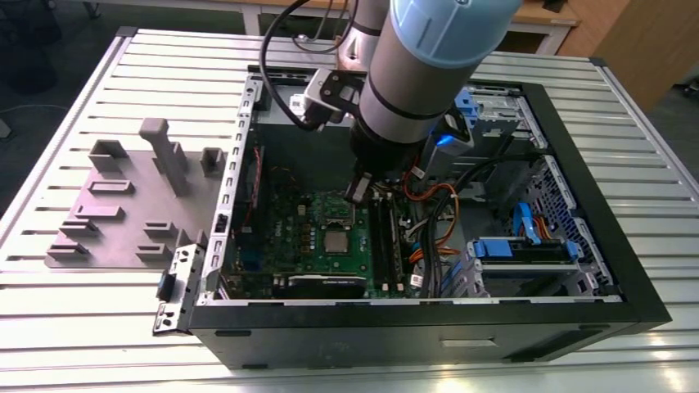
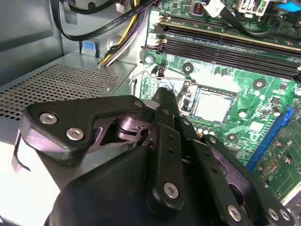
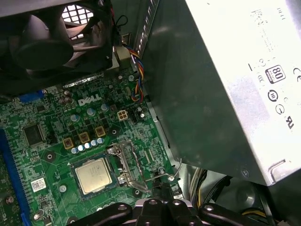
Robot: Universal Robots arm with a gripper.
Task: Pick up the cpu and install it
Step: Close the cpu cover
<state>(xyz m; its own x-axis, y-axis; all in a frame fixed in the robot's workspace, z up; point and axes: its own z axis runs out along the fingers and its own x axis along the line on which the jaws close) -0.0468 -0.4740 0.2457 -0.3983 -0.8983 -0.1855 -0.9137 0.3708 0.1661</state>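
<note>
- While I hold the arm inside the case, the cpu [image 3: 94,175] already lies flat in its socket on the motherboard [image 3: 42,117].
- My gripper [image 3: 162,195] hovers beside the socket by the open metal frame [image 3: 128,165]; fingers look pinched together, gripping nothing.
- Risk, I judge: lowering here could snag the thin lever [image 3: 164,175] or cables [image 1: 443,192].

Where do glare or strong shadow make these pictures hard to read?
In the second wrist view, glare whitens the motherboard above the cpu, and one corner is blown out; in the first wrist view, the fan lies in shadow; in the exterior view, the table shines.
</note>
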